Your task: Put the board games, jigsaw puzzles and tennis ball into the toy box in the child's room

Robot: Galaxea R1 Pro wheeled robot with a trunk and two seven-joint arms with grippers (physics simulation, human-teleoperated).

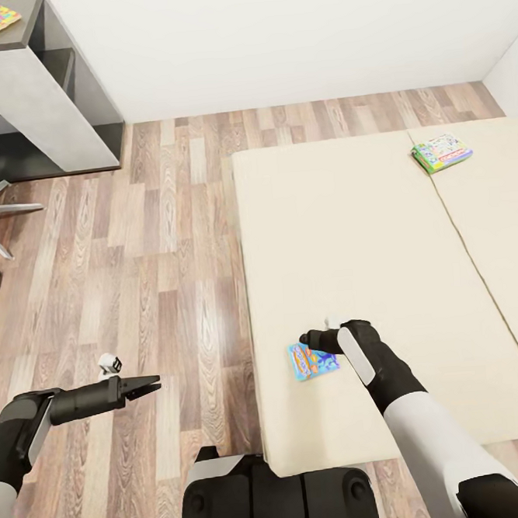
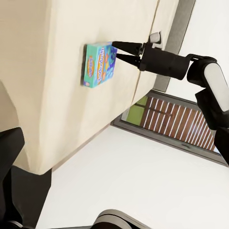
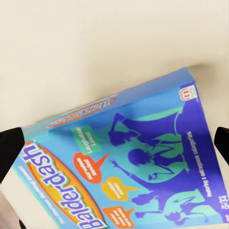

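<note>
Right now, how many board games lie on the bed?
2: a blue one near the bed's front edge under the right tool, and a green one at the far right.

Blue board game [image 3: 138,167] on beige bed [image 3: 95,52]

The bed [image 1: 350,228] is wide and mostly bare, so a hand can pass over it; a blue game box [image 1: 312,361] lies near its front edge, a green one [image 1: 441,153] far back; the wood floor [image 1: 167,282] beside it is open.
</note>
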